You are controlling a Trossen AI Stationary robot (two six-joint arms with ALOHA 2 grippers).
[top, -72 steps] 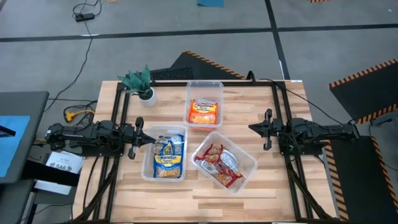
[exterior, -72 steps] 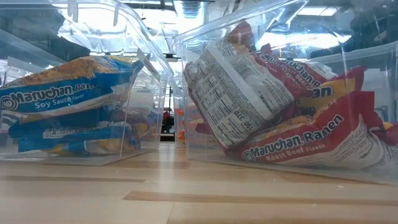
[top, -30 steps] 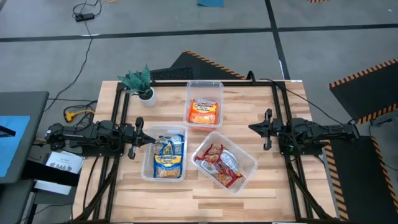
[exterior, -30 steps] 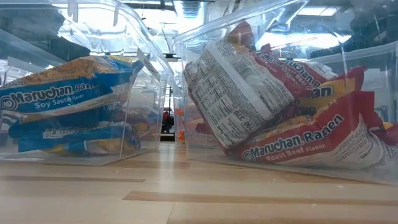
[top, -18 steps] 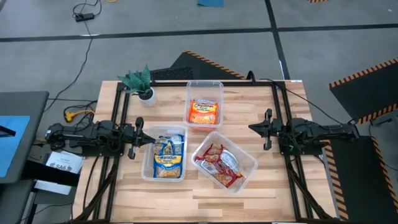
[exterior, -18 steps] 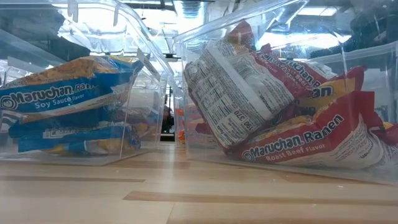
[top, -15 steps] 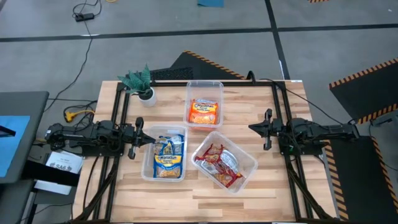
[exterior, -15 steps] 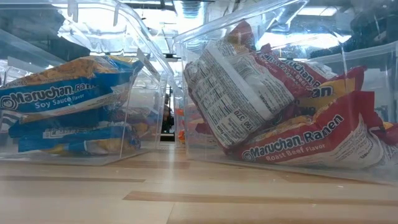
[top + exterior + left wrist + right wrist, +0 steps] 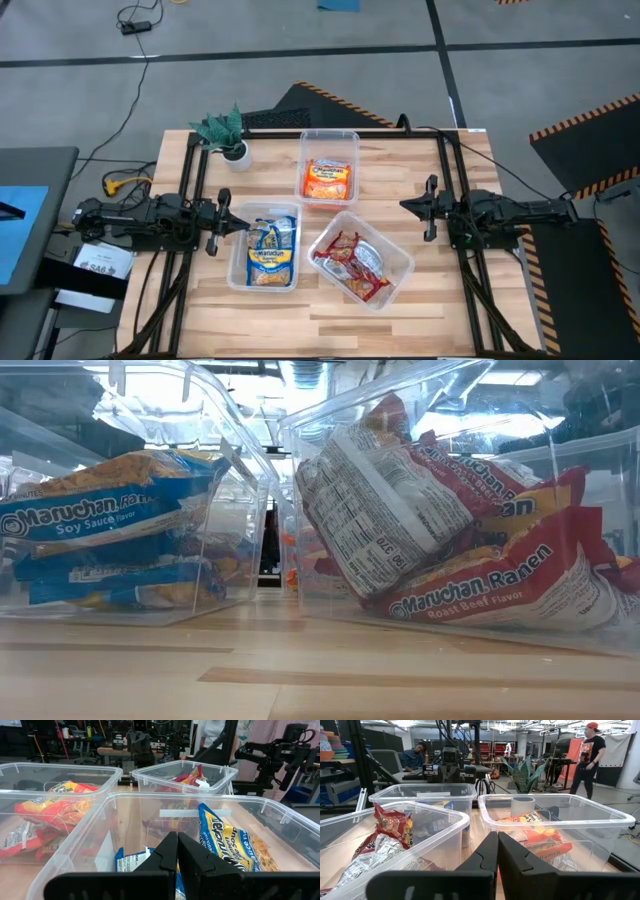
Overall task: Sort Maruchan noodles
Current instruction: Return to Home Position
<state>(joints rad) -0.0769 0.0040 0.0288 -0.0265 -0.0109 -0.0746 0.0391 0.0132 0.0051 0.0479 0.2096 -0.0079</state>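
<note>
The Maruchan noodles lie sorted in three clear bins. Blue-white packets (image 9: 270, 254) fill the near-left bin, red packets (image 9: 350, 262) the near-right bin, orange packets (image 9: 327, 180) the far middle bin. In the low view the blue packets (image 9: 110, 520) and red packets (image 9: 450, 530) lie stacked behind the bin walls. My left gripper (image 9: 222, 229) rests shut at the table's left edge, beside the blue bin. My right gripper (image 9: 430, 208) rests shut at the right edge. Both show fingers together in the wrist views (image 9: 177, 851) (image 9: 497, 851).
A small green potted plant (image 9: 228, 135) stands at the far-left corner of the table. The three clear bins (image 9: 380, 295) take up the table's middle. Bare wood (image 9: 320, 330) lies along the near edge. People (image 9: 582, 757) are in the room beyond the table.
</note>
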